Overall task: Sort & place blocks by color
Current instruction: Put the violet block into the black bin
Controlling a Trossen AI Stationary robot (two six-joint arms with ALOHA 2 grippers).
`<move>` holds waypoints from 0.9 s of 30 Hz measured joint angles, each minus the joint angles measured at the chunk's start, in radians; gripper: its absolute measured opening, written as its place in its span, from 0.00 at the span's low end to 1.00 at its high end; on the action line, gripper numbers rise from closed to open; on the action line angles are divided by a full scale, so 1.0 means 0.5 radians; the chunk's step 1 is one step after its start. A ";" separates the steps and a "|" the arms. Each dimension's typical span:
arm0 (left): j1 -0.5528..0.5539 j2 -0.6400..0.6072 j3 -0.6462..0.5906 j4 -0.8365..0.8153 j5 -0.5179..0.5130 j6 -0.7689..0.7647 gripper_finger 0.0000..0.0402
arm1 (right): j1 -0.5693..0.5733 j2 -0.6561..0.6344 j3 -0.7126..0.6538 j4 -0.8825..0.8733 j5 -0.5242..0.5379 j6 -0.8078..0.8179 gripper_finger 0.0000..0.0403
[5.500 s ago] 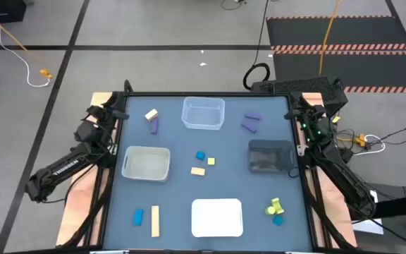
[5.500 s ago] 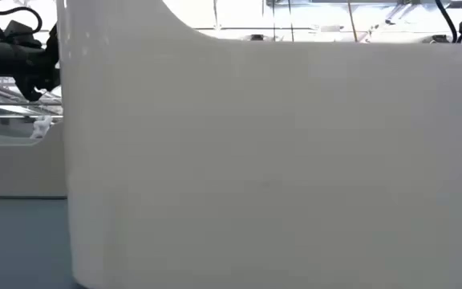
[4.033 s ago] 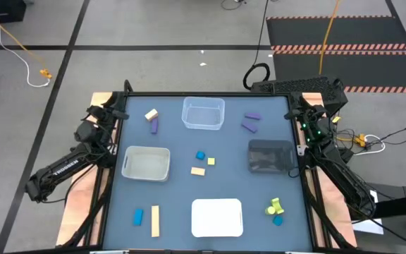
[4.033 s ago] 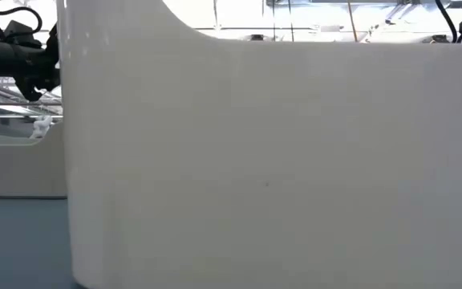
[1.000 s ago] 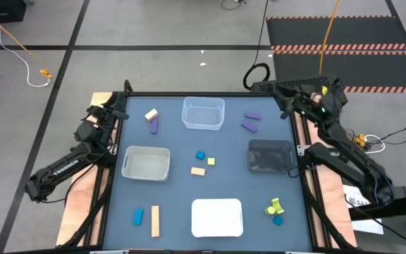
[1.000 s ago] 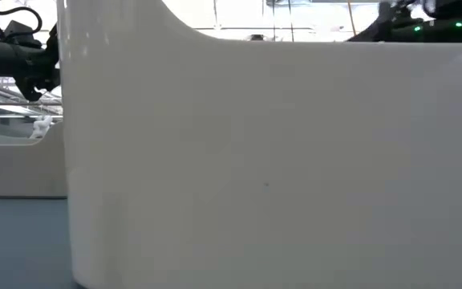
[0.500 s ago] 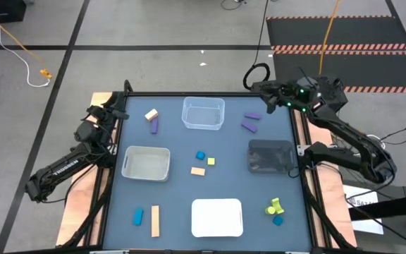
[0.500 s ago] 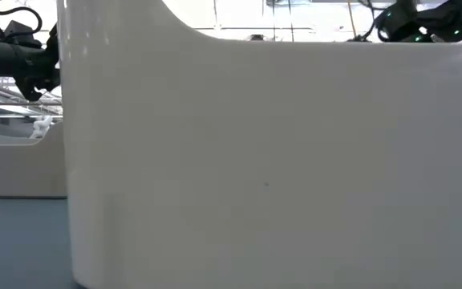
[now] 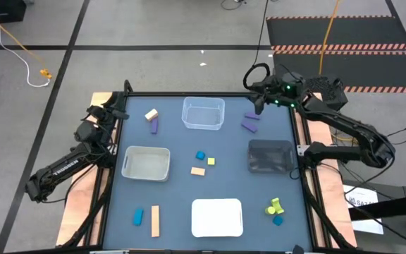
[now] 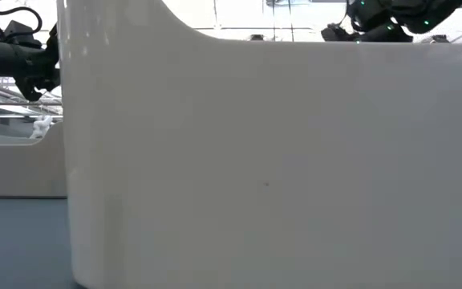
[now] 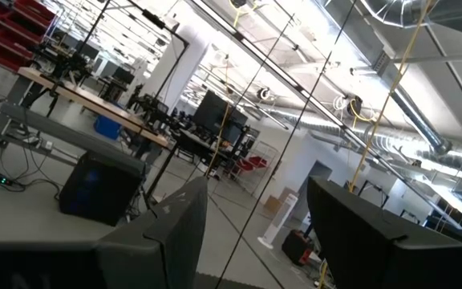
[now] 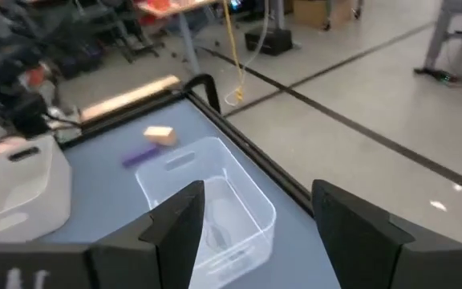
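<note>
A: Right gripper (image 9: 258, 103) sits over the far right corner of the table (image 9: 231, 180), fingers apart with a clear gap, nothing between them. Just beside the two purple blocks (image 9: 251, 121), not touching.

B: Left gripper (image 9: 116, 113)?

A: Parked at the far left edge of the table, arm folded back off the left side. Its wrist view shows both fingers (image 11: 175, 229) spread with only the room between them, so released, gripping nothing.

B: Blocks, where?

A: All on the table surface, none in a bin. Tan block (image 9: 151, 114) and a purple bar (image 9: 154, 125) far left, next to the clear bin (image 9: 203, 113). Right wrist view picks up the same tan block (image 12: 159, 135) and purple bar (image 12: 139, 156) past the clear bin (image 12: 207, 210). Centre cluster: blue cube (image 9: 200, 156), small yellow cube (image 9: 211, 161), tan piece (image 9: 198, 171), close together, whether touching I cannot tell. Near left: blue block (image 9: 138, 216) beside a long tan bar (image 9: 155, 221), apart. Near right: yellow-green blocks (image 9: 273, 207) touching each other, with a blue one (image 9: 278, 220) just beside them.

B: Bins?

A: Grey bin (image 9: 146, 163) left of centre, dark bin (image 9: 271, 156) right, white tray (image 9: 217, 217) at the near edge. Grey and clear bins look empty; dark bin's inside I cannot tell.

B: Low view?

A: Almost filled by the white tray wall (image 10: 279, 160); only arm parts show at the upper corners.
</note>
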 joint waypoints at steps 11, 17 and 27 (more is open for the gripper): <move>0.000 0.000 0.000 0.001 0.000 0.000 0.54 | 0.232 0.252 0.447 -1.034 0.640 -0.324 0.55; 0.000 0.000 0.000 0.000 0.000 0.001 0.54 | 0.230 0.478 0.421 -1.254 0.692 -0.252 0.55; 0.001 0.000 0.000 0.001 0.000 0.000 0.54 | 0.212 0.933 0.409 -1.255 0.796 -0.514 0.55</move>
